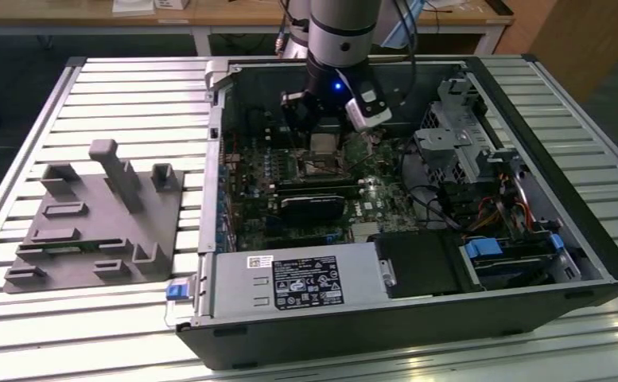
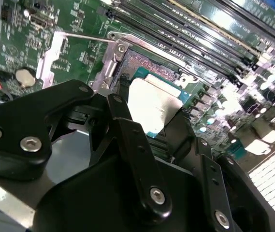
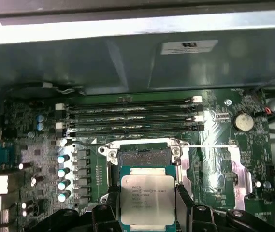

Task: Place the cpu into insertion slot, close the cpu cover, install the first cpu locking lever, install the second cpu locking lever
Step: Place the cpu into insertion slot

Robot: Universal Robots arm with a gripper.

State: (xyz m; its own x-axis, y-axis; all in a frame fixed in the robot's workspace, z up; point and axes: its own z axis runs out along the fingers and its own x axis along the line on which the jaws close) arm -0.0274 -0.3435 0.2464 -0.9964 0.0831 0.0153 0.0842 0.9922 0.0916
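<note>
Squarely, gripper (image 3: 147,191) pinches flat silvery cpu (image 3: 148,198) near dark insertion slot (image 3: 144,155).

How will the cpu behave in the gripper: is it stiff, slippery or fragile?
Probably stiff: the cpu looks like a flat square plate, held by its edges in the gripper. Its smooth metal face suggests it may slip if the grip loosens. It is likely light, being thin.

Silver-faced cpu (image 3: 148,198) with a green border, black gripper (image 2: 152,110), dark insertion slot (image 3: 144,155) with a silvery metal rim, green circuit board (image 3: 214,125) speckled with silvery capacitors (image 3: 62,171), black memory slots (image 3: 132,116) with white end clips (image 3: 60,107), dark grey computer case (image 1: 394,326), pale ribbed table (image 1: 128,87), grey fixture (image 1: 86,231).
</note>
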